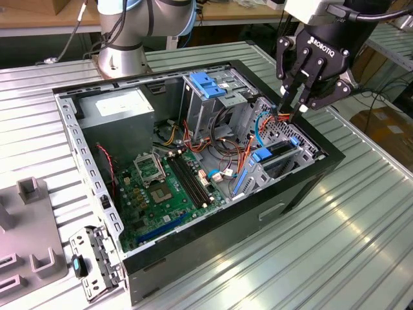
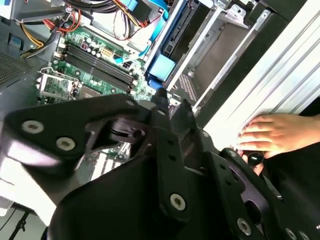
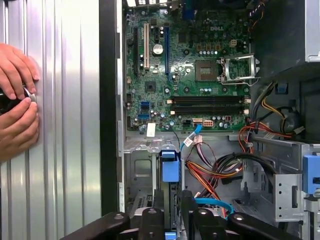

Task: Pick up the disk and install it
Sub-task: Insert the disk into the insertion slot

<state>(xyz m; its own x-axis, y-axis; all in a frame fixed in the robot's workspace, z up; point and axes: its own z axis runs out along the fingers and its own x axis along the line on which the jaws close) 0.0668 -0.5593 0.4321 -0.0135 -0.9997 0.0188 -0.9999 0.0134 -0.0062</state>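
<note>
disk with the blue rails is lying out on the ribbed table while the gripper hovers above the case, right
No, it isn't on the table: the exterior view shows the disk seated inside the open case, below where the gripper hovers.

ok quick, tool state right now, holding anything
Tool: open, holding nothing, poised just above the disk that sits in the case's drive cage.

Ribbed silver metal tabletop [image 1: 361, 245], brightly lit in patches, with grey moulded fixture block [image 1: 29, 239] at the exterior view's left and wooden workbench [image 1: 39, 16] behind.
</note>
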